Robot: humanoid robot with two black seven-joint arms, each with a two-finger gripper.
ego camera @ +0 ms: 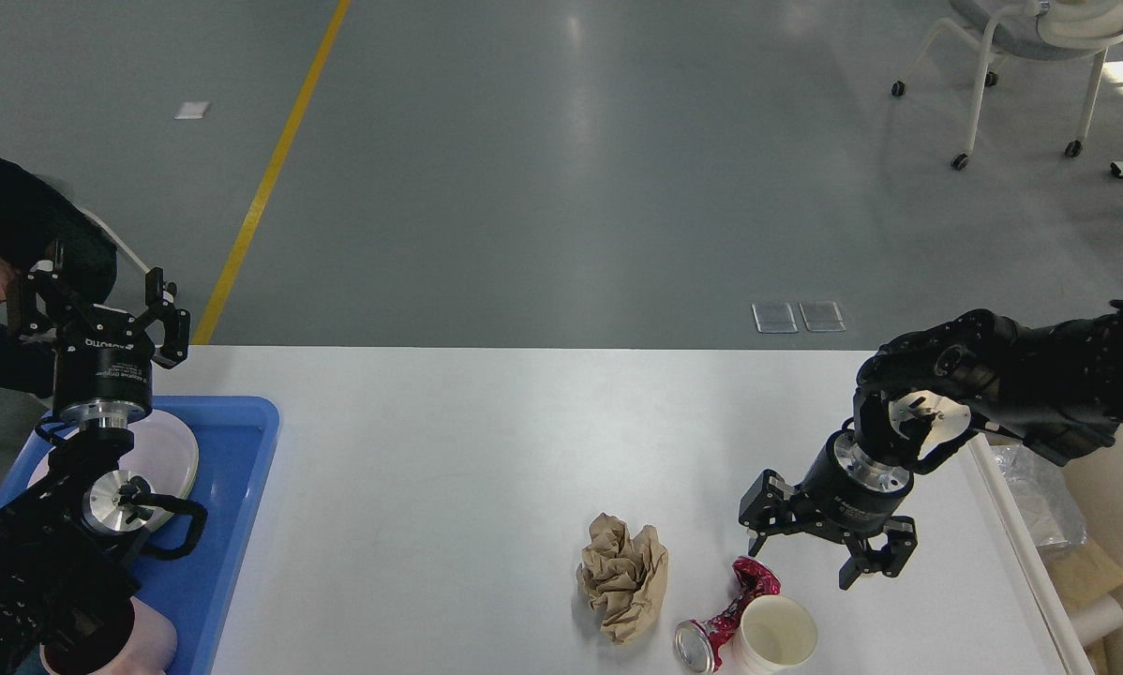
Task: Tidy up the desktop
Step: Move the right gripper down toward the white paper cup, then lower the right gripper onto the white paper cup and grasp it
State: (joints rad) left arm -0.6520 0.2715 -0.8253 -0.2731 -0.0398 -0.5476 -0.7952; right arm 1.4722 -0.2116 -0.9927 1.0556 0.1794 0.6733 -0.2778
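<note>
The white desktop [486, 441] fills the lower middle of the head view. Near its front edge lie a crumpled brown paper ball [623, 577], a crushed red can [726, 615] and a white paper cup [779, 637] touching the can. My right gripper [802, 561] hangs open just above and behind the can and cup, fingers pointing down, nothing between them. My left gripper [102, 302] stands open and empty, pointing forward, above the far end of the blue tray [233, 487].
A white plate [170, 450] lies in the blue tray, and a pink cup [149, 647] stands at its near end. A cream bin [1049, 562] with foil and cardboard scraps borders the desktop's right edge. A person sits at far left, a chair stands far right.
</note>
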